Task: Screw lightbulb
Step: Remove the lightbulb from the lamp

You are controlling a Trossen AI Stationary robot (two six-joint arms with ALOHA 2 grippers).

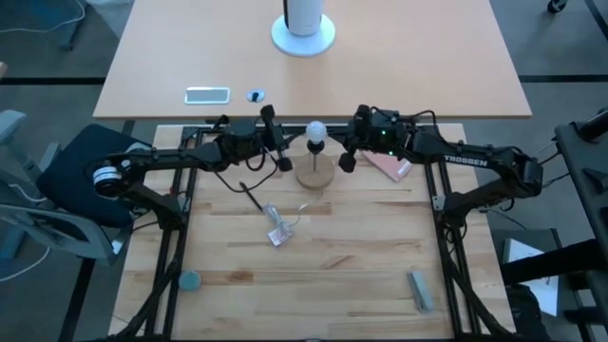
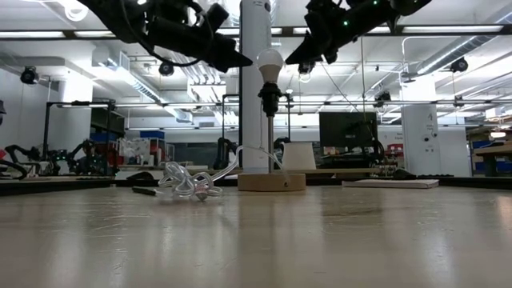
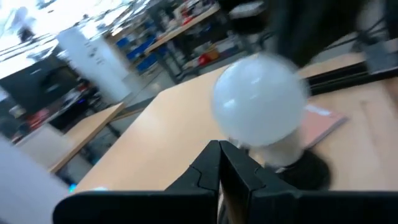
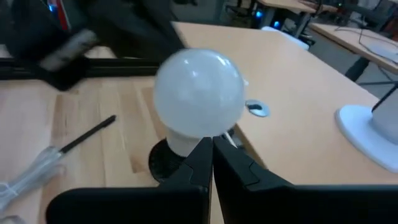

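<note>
Overhead, the lightbulb is sitting atop the socket stand on its round wooden base; the left gripper and right gripper are flanking it, just beside and apart. Level with the table, the bulb is standing upright, untouched, a clear packet lying beside the base. Both wrist views are showing fingers pressed together, empty, before the bulb.
</note>
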